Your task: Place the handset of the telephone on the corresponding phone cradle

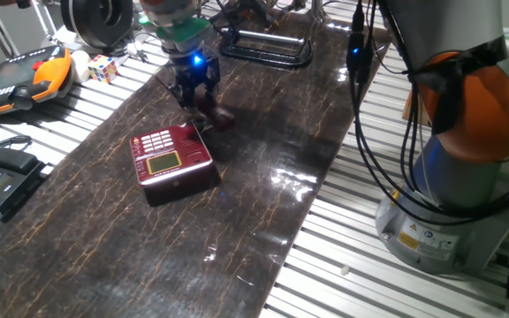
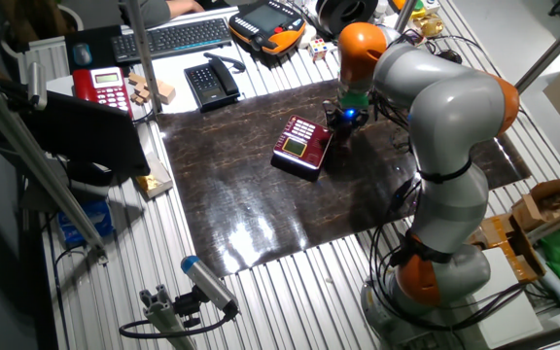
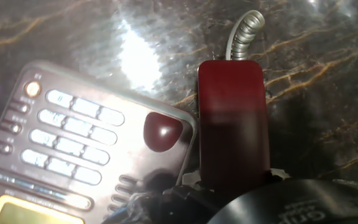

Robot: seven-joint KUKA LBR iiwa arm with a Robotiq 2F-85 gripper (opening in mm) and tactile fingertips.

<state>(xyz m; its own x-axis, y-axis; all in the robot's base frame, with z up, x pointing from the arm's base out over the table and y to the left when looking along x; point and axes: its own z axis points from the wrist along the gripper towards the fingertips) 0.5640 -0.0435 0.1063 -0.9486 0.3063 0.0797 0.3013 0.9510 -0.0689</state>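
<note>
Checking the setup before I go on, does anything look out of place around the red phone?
Yes: the handset is off the telephone, held in the gripper beside the base, not in the phone cradle.

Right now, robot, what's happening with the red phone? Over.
Hand holding handset above the mat. Handset beside red telephone, not in cradle. Nothing blocking.

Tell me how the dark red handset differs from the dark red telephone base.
The dark red oblong plastic handset is narrow and plain; the boxy dark red telephone base is wider, with pale keys and a yellowish display. The handset is held beside the base in the pincer; the base sits alone, untouched. A coiled cord leaves the handset's end. Both share the same dark red plastic.
</note>
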